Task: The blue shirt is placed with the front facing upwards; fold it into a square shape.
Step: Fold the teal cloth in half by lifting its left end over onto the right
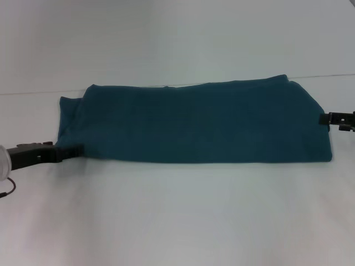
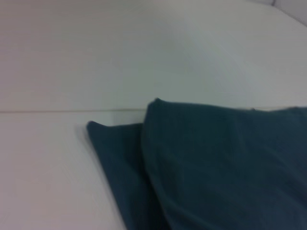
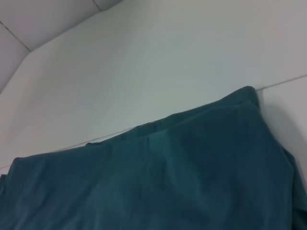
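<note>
The blue shirt [image 1: 194,124] lies on the white table as a long band folded across my front, plain teal side up, with no letters showing. My left gripper [image 1: 75,151] sits low on the table at the band's near left corner, its tip against the cloth. My right gripper [image 1: 326,118] hovers above the band's right edge about halfway up. The left wrist view shows the folded shirt [image 2: 225,167] with a lower layer sticking out beside it. In the right wrist view the shirt [image 3: 168,177] fills the lower part, one corner raised.
The white table [image 1: 177,216] stretches bare in front of the shirt. A thin seam line [image 1: 33,92] runs across the table behind the shirt. A thin cable loop [image 1: 8,188] hangs by my left arm.
</note>
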`<state>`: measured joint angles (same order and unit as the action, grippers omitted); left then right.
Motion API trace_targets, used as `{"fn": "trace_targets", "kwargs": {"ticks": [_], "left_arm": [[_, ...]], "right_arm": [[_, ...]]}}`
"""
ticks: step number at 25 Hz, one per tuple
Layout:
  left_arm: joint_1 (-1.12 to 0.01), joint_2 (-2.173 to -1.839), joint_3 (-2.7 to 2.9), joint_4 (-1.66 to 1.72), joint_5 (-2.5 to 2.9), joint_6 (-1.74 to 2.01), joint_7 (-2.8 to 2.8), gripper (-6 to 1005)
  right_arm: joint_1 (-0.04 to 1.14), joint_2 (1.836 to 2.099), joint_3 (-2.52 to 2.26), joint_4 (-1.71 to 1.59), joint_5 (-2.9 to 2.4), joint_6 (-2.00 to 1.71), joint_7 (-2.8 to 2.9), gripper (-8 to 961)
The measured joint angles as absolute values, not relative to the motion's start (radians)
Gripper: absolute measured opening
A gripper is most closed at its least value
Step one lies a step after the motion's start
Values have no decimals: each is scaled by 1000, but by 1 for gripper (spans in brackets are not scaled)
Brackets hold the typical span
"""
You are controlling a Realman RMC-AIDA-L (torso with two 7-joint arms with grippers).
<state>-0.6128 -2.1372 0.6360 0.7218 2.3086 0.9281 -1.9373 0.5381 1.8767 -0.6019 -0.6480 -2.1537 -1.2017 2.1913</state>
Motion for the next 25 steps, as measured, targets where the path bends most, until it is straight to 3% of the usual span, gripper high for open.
{"fn": "trace_targets", "kwargs": {"ticks": [13, 25], "left_arm": [[-618, -2143, 654, 725, 2330, 917, -1935, 928], [-613, -2151, 694, 734, 2349, 871, -1932, 762]], "right_arm": [[541, 1876, -599, -649, -2154, -1198, 2187, 836], [536, 1881, -605, -649, -2154, -1196, 2182, 835]]}}
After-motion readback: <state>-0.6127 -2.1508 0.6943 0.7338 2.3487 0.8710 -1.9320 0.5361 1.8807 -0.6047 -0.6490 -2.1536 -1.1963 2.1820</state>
